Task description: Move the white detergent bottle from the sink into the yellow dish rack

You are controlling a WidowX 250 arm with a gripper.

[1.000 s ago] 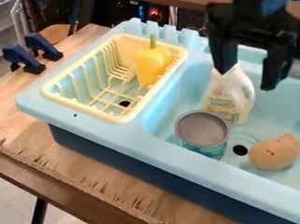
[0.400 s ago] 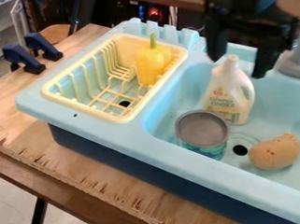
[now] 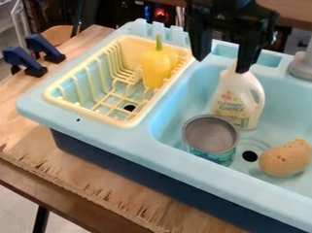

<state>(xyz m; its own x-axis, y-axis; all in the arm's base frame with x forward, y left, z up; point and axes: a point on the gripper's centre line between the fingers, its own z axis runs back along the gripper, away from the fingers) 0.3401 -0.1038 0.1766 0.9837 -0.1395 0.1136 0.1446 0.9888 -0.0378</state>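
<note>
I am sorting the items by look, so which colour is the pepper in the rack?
Yellow pepper, seen best in the camera view.

Gripper (image 3: 223,65) shifted left and slightly up in view.
Bottle (image 3: 230,98) top: behind left-hand finger first, then in the finger gap, now behind right-hand finger.

Bottle (image 3: 237,99) under hand (image 3: 221,64) — rack (image 3: 88,114) mostly open.

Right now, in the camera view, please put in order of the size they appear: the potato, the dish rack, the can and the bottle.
- Largest: dish rack
- Next: bottle and can, too alike to rank; the can partly covers the bottle
- Smallest: potato
</note>
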